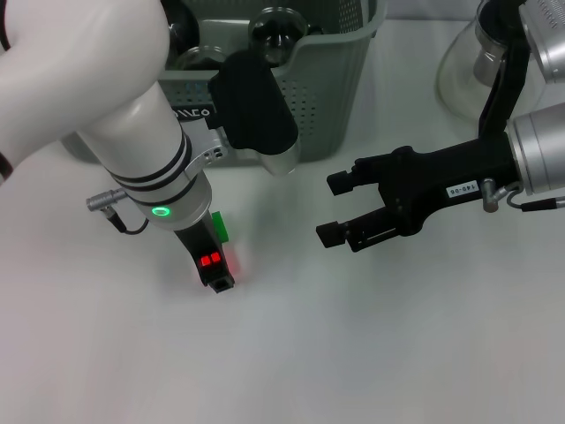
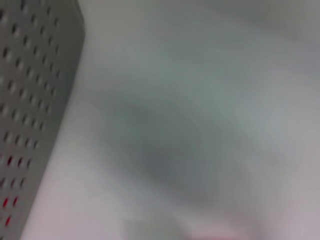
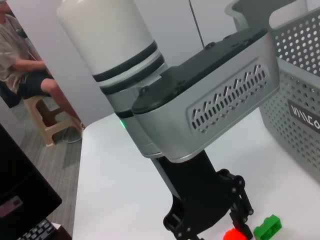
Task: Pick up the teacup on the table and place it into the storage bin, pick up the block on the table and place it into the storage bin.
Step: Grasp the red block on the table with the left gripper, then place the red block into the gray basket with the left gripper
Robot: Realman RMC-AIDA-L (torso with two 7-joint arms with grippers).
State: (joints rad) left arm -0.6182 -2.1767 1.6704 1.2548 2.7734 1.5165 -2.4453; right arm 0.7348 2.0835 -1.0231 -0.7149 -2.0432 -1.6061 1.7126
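The grey-green perforated storage bin [image 1: 327, 84] stands at the back of the white table; it also shows in the right wrist view [image 3: 300, 95] and the left wrist view [image 2: 30, 100]. A clear glass teacup [image 1: 275, 28] sits inside it, partly hidden by my left arm. My left gripper [image 1: 216, 272] points straight down at the table in front of the bin, right at a red block [image 1: 212, 261]. A green block [image 1: 220, 227] lies just behind the gripper. The right wrist view shows this gripper [image 3: 212, 231] with the red block [image 3: 231, 234] and the green block [image 3: 267, 226] at its tip. My right gripper [image 1: 331, 208] is open and empty, hovering right of the blocks.
A glass teapot [image 1: 468, 66] stands at the back right, beside my right arm. The bin's front wall is close behind my left wrist. A seated person [image 3: 22, 65] is beyond the table's far edge in the right wrist view.
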